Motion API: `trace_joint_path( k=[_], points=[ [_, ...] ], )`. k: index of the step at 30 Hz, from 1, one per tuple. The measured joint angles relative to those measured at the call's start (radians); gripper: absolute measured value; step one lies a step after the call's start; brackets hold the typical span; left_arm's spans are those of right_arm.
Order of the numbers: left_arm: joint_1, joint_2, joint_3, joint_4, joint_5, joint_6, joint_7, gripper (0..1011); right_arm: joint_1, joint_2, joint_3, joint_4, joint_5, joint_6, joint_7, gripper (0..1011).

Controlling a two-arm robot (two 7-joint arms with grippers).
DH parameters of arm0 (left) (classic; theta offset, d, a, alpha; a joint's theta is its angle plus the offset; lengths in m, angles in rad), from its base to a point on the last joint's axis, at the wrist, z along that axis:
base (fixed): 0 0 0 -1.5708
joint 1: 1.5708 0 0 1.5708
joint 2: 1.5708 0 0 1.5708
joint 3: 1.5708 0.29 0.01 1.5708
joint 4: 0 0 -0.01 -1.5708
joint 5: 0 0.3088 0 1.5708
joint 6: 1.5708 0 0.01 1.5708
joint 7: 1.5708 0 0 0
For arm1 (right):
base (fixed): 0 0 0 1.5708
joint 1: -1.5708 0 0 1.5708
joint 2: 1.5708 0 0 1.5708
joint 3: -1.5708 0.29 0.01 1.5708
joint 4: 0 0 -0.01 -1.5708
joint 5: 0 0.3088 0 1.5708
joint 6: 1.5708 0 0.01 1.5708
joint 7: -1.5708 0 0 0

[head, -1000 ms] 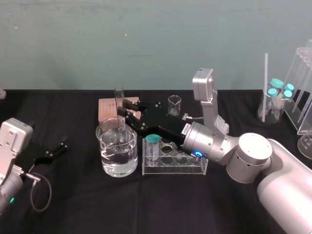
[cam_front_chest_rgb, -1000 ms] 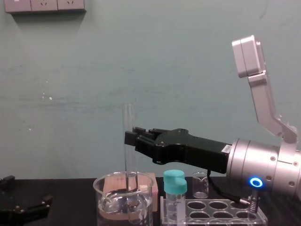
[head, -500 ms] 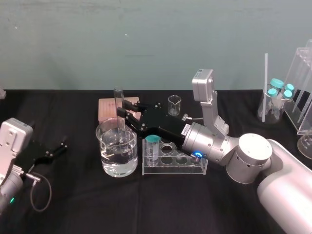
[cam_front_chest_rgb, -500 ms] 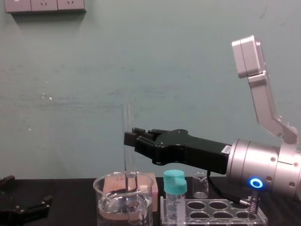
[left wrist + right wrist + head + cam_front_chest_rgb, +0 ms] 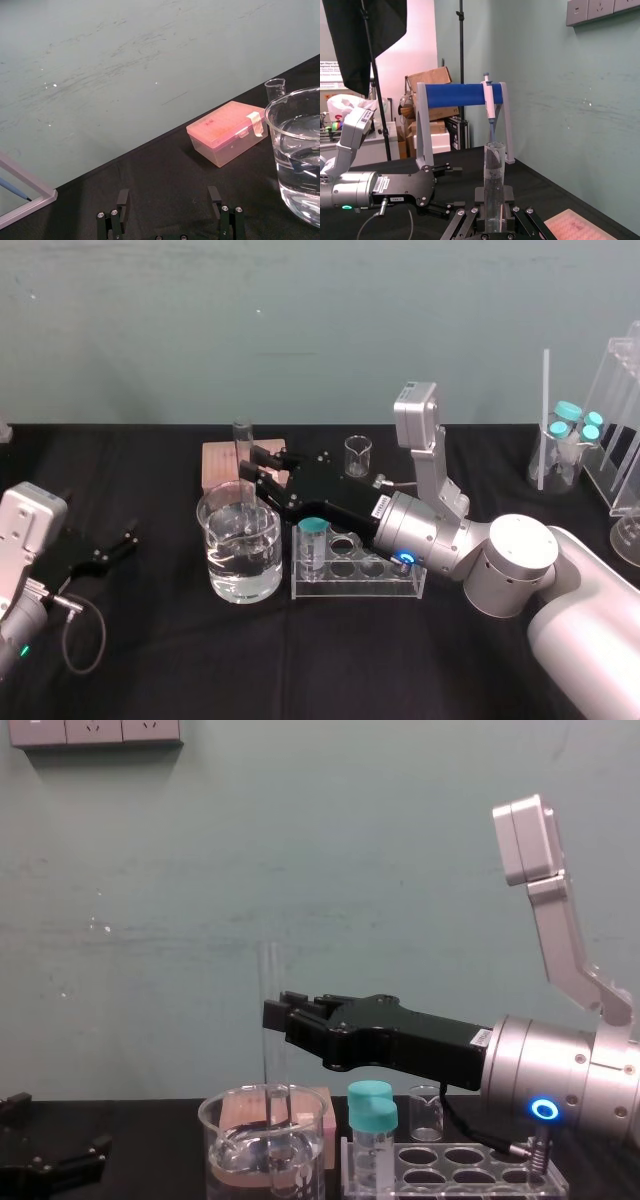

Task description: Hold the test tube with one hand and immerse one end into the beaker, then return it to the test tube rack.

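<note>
While the right gripper (image 5: 256, 468) reaches in from the right toward the centre of the head view, its black fingers are clamped on the test tube (image 5: 242, 438), which stands upright with its open mouth above the fingers. In the chest view the tube (image 5: 270, 982) runs down from the middle of the frame past the rim of the beaker (image 5: 222, 1145) at the bottom centre, and its lower part is inside the glass, down in the water. The right wrist view shows the tube (image 5: 494, 186) pinched between the two pads at the bottom of the frame. The test tube rack (image 5: 385, 580) sits just right of the beaker (image 5: 226, 540), below the gripper's silver wrist, with a teal-capped vial (image 5: 313, 543) in its near left hole. A pink box (image 5: 218, 462) lies behind the beaker. The left gripper (image 5: 125, 543) rests at the left edge of the head view, well apart from the beaker, its fingers (image 5: 122, 200) spread apart on nothing.
</note>
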Motion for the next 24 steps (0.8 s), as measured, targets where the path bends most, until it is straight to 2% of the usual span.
trace_joint_path(
  k=[24],
  points=[
    [0.000,0.000,0.000,0.000,0.000,0.000,0.000,1000,-0.001,0.002,0.001,-0.001,0.004,0.000,0.000,216]
  ],
)
